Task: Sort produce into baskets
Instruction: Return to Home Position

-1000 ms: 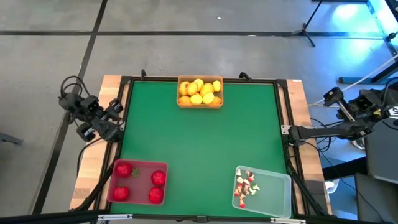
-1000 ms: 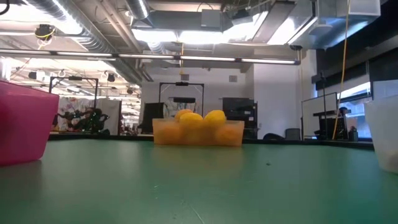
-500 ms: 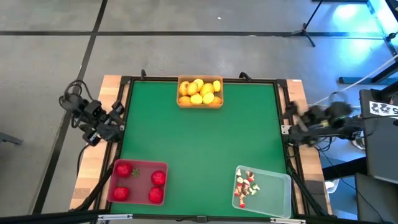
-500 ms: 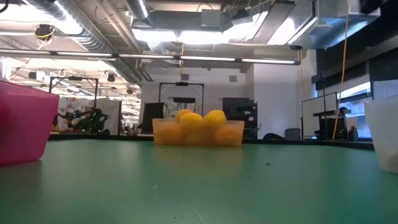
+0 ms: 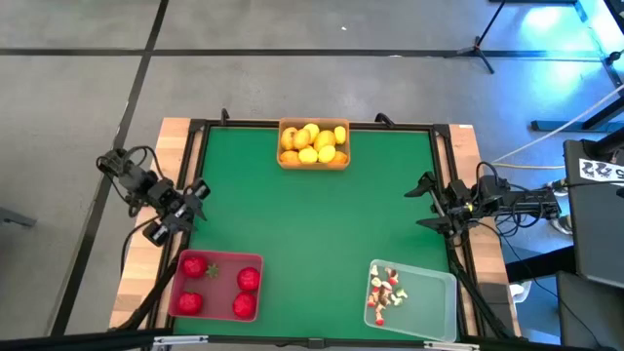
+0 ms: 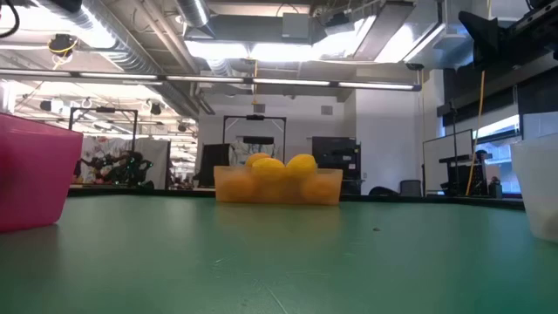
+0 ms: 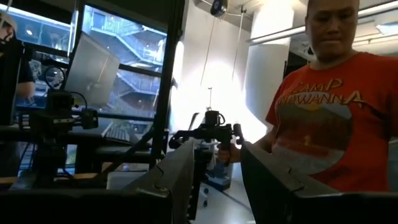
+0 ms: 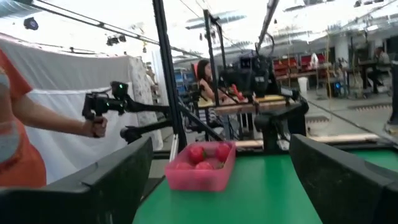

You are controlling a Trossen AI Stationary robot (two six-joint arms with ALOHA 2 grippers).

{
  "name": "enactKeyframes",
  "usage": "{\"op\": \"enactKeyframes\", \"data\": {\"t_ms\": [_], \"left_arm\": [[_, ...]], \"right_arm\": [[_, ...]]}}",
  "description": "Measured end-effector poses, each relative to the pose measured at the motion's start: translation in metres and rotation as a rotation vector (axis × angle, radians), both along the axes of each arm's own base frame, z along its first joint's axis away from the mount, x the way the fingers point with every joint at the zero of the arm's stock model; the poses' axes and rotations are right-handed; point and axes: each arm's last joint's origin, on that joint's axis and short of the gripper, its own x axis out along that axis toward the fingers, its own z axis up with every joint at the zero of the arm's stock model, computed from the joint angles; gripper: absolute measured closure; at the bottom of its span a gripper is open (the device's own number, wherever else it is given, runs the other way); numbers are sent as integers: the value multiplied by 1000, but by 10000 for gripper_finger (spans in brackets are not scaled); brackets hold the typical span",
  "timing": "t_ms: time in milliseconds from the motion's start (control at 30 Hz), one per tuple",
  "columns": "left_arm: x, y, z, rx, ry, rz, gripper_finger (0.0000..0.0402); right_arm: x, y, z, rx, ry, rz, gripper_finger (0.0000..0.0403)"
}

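Noted two shifts since a second ago: right gripper (image 5: 426,203) swung in from well beyond the table (image 5: 312,224) to its right edge; left gripper (image 5: 198,201) edged in to the left edge. Found baskets and produce unmoved.

High view. Recorded right gripper at the middle of the right edge, fingers spread wide, holding nothing. Recorded left gripper on the left edge, near the red basket (image 5: 216,292) but clear of it, fingers apart, empty. Logged orange basket (image 5: 314,166) at the middle of the far edge, heaped with yellow fruits (image 5: 312,141). Logged red basket at the near left corner with four red fruits (image 5: 247,280) and a green leaf (image 5: 213,270). Logged clear basket (image 5: 434,302) at the near right corner, whitish-and-red bits (image 5: 385,292) bunched toward its left wall.

Low view. Saw orange basket (image 6: 277,188) centred at the far edge, yellow fruits (image 6: 301,164) above its rim. Saw red basket (image 6: 30,179) at the left side and clear basket (image 6: 542,187) at the right.

Left wrist view. Saw own fingers (image 7: 177,180) apart, nothing between. Beyond them, saw a person (image 7: 323,124) in an orange T-shirt gripping a dark handle (image 7: 214,134).

Right wrist view. Saw own fingers (image 8: 115,180) wide apart, empty. Across the green table, saw red basket (image 8: 199,177) holding red fruits (image 8: 198,154).
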Motion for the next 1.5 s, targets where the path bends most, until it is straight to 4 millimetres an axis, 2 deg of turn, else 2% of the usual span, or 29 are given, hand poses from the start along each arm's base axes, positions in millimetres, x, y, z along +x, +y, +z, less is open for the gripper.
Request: {"op": "enactKeyframes", "data": {"t_ms": [300,467,633,867,1000,1133,1300,1367,1500], "left_arm": [[14,-9,-39,-16,-20,-4,273],[17,-11,-53,-17,-55,2,273],[17,-12,-54,17,-68,15,273],[17,-11,-53,82,-109,54,273],[19,-8,-55,107,-100,113,273],[24,-3,-62,-115,93,203,273],[29,2,-75,-340,304,216,273],[30,4,-74,-288,270,275,273],[29,9,-64,-55,90,373,272]], "right_arm": [[1,1,-6,-35,47,15,29],[2,1,-7,-55,55,12,29],[5,1,-18,-58,81,12,29],[15,0,-47,-50,102,-63,29],[15,0,-49,-49,114,-81,29],[16,-2,-50,-42,133,-119,29],[16,-3,-51,-68,133,-160,29],[16,-3,-53,-84,146,-162,29],[16,-3,-54,-91,152,-176,29]]}}
